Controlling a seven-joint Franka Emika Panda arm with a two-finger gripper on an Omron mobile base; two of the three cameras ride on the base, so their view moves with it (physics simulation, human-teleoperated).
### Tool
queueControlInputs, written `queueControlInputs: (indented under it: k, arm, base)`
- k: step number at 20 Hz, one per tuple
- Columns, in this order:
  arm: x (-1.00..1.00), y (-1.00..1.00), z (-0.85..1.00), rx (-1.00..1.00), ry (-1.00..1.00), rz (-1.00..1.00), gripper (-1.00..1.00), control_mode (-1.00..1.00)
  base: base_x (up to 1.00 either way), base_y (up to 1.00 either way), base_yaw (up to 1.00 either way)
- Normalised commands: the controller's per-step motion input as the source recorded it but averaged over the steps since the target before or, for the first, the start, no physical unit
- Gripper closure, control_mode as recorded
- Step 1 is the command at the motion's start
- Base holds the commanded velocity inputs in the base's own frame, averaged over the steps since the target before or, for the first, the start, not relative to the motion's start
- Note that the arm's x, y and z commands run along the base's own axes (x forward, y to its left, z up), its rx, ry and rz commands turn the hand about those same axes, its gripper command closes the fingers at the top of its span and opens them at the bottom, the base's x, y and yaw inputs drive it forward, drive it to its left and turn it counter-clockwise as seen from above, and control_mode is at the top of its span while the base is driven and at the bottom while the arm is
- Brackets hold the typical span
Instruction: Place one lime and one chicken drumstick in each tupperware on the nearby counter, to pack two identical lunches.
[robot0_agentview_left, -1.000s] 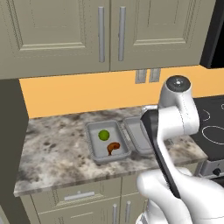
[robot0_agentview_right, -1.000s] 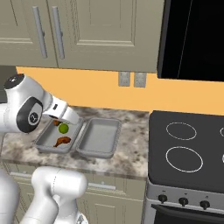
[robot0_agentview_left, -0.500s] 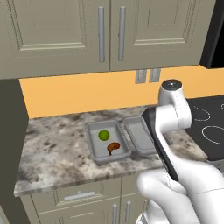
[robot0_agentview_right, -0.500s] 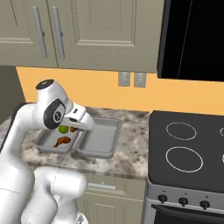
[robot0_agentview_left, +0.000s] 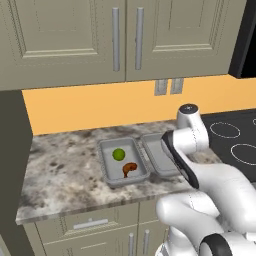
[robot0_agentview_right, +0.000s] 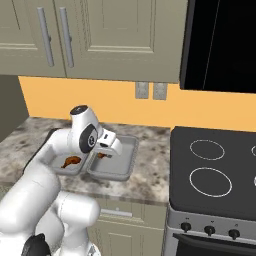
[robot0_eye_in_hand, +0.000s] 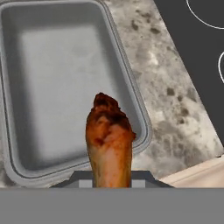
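Two grey tupperware trays sit side by side on the speckled counter (robot0_agentview_left: 65, 170). The left tupperware (robot0_agentview_left: 107, 170) holds a green lime (robot0_agentview_left: 118, 154) and a brown chicken drumstick (robot0_agentview_left: 129, 169). My gripper (robot0_agentview_right: 106, 149) hangs over the right tupperware (robot0_agentview_right: 126, 162), shut on a second chicken drumstick (robot0_agentview_right: 101, 155). In the hand view that held drumstick (robot0_eye_in_hand: 109, 144) sticks up from between the jaws, above the near rim of the right tupperware (robot0_eye_in_hand: 65, 87), whose floor is bare. My arm hides much of the right tupperware (robot0_agentview_left: 152, 145) in the left base view.
The black stovetop (robot0_agentview_right: 215, 170) lies just right of the trays, its edge close to the right tray (robot0_eye_in_hand: 197, 43). Beige wall cabinets (robot0_agentview_left: 125, 35) hang overhead. Bare counter stretches left of the left tray, and the counter's front edge (robot0_eye_in_hand: 201, 170) is near.
My arm has moved forward and down, carrying the drumstick to above the right tupperware. The jaws stayed shut on it.
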Motion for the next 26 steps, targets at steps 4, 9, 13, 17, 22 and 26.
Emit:
queueControlInputs:
  k: [4,9,13,17,22,26]
  arm:
    - [0.60,-0.06,-0.51,0.04,0.11,0.00,1.00,-1.00]
    - [0.47,0.00,-0.46,0.01,0.09,0.00,1.00,-1.00]
    - [0.37,0.00,-0.46,0.00,0.07,0.00,1.00,-1.00]
    - [0.36,0.00,-0.41,0.00,0.05,0.00,1.00,-1.00]
    - [0.40,0.00,-0.40,0.00,0.02,0.00,1.00,-1.00]
    - [0.29,0.00,-0.40,0.00,0.00,0.00,1.00,-1.00]
  base:
    - [0.00,0.00,0.00]
    - [0.00,0.00,0.00]
    - [0.00,0.00,0.00]
    - [0.00,0.00,0.00]
    - [0.00,0.00,0.00]
    - [0.00,0.00,0.00]
